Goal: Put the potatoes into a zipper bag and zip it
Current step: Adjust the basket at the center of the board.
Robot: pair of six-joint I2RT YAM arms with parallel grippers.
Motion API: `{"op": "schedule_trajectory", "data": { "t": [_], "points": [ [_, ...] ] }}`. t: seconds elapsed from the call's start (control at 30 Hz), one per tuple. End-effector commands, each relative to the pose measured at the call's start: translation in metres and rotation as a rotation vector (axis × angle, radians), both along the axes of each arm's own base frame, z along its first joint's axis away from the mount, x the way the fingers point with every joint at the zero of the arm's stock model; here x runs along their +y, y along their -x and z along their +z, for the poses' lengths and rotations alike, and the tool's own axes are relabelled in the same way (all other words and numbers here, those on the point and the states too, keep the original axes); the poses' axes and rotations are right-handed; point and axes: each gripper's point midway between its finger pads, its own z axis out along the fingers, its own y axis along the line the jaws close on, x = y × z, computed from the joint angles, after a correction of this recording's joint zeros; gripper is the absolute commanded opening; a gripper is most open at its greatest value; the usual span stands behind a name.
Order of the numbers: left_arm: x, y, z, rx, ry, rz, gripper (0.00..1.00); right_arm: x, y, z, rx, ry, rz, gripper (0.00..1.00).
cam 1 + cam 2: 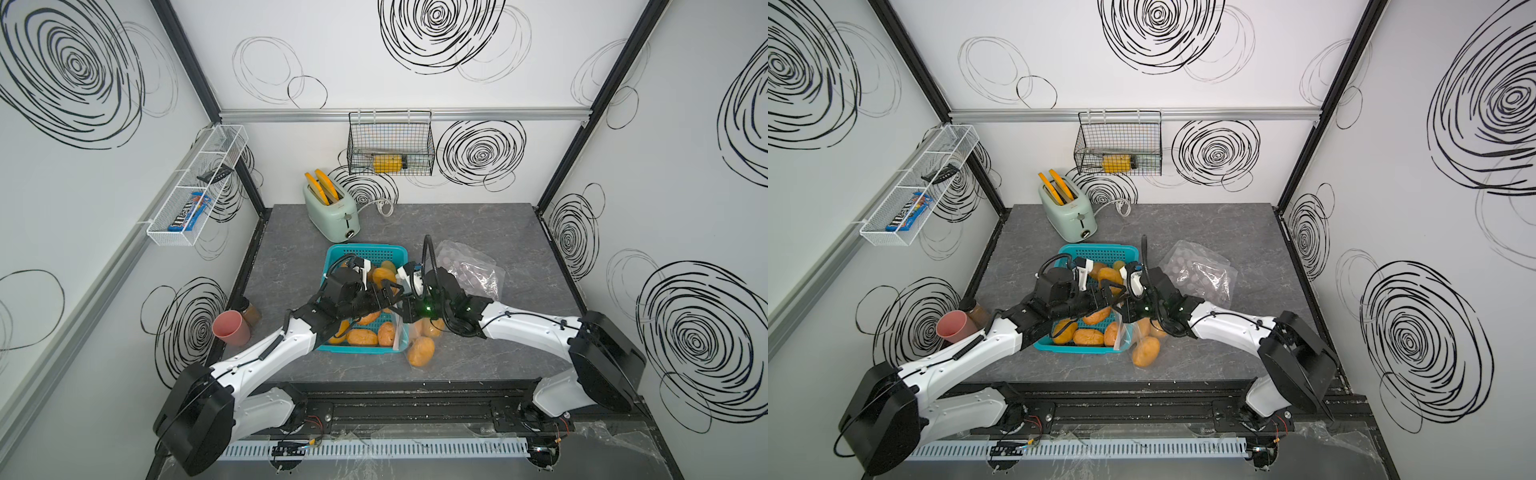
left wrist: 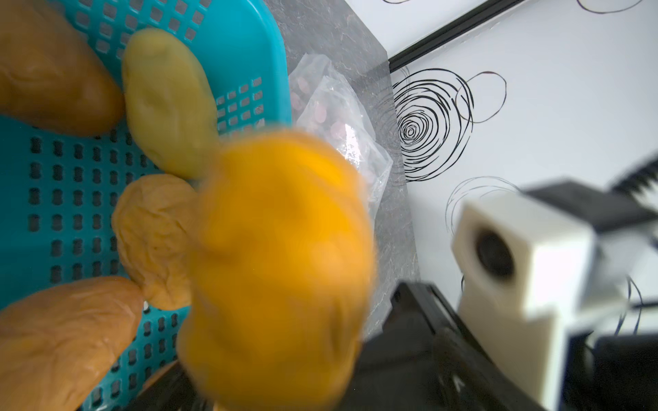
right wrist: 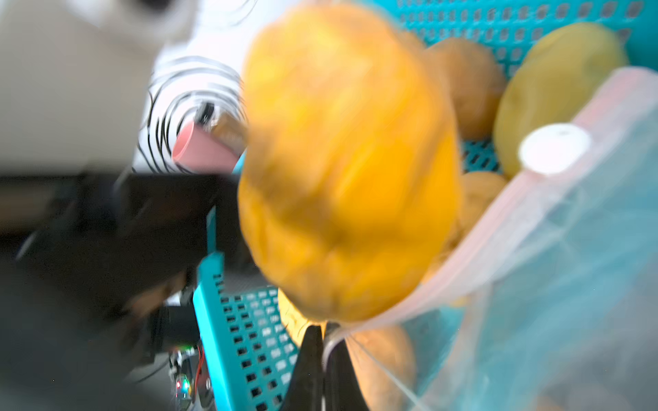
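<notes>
- Grey marbled tabletop [image 1: 478, 232] is enclosed by swirl-printed white walls [image 1: 415, 62].
- A teal basket [image 1: 365, 251] is set mid-table, and most potatoes [image 1: 362, 337] are seen lying inside it.
- A clear zipper bag [image 3: 569, 267] is held just beside the basket, its rim pinched by the clenched right gripper [image 3: 322, 329].
- One blurred potato [image 2: 281, 270] is seen before the left gripper [image 1: 386, 294], whose jaws are spread wide, released.

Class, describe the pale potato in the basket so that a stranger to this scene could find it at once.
Start at the teal basket in the middle of the grey table. The pale potato lies near the basket's far rim, on the side of the crumpled clear bag. It alone is yellow-green; the other potatoes are orange-brown.
</notes>
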Motion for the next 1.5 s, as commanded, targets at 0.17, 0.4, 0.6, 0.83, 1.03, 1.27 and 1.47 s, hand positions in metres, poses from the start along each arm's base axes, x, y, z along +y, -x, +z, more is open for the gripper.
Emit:
{"op": "schedule_trajectory", "data": {
  "t": [0.17,0.4,0.6,0.83,1.03,1.27,1.47],
  "points": [
    [0.037,0.006,-0.006,-0.015,-0.111,0.058,0.96,0.002,-0.021,0.008,0.034,-0.063,-0.001,0.0],
    [0.094,-0.028,-0.004,-0.052,-0.36,0.236,0.96,-0.03,-0.004,0.039,-0.092,-0.037,-0.01,0.0],
    [0.08,-0.063,0.008,-0.128,-0.473,0.184,0.96,-0.057,0.001,0.049,-0.163,0.017,-0.046,0.0],
    [0.093,-0.084,-0.032,-0.011,-0.707,0.235,0.96,-0.067,0.01,0.046,-0.164,0.004,-0.044,0.0],
    [0.101,-0.078,-0.064,0.032,-0.818,0.235,0.96,-0.069,0.012,0.035,-0.134,0.03,-0.04,0.0],
    [0.106,-0.088,-0.096,0.073,-0.89,0.205,0.96,-0.068,0.013,0.024,-0.098,0.047,-0.035,0.0],
    [0.113,-0.078,-0.117,0.142,-0.937,0.195,0.96,-0.069,0.017,0.016,-0.071,0.062,-0.026,0.0]
  ]
}}
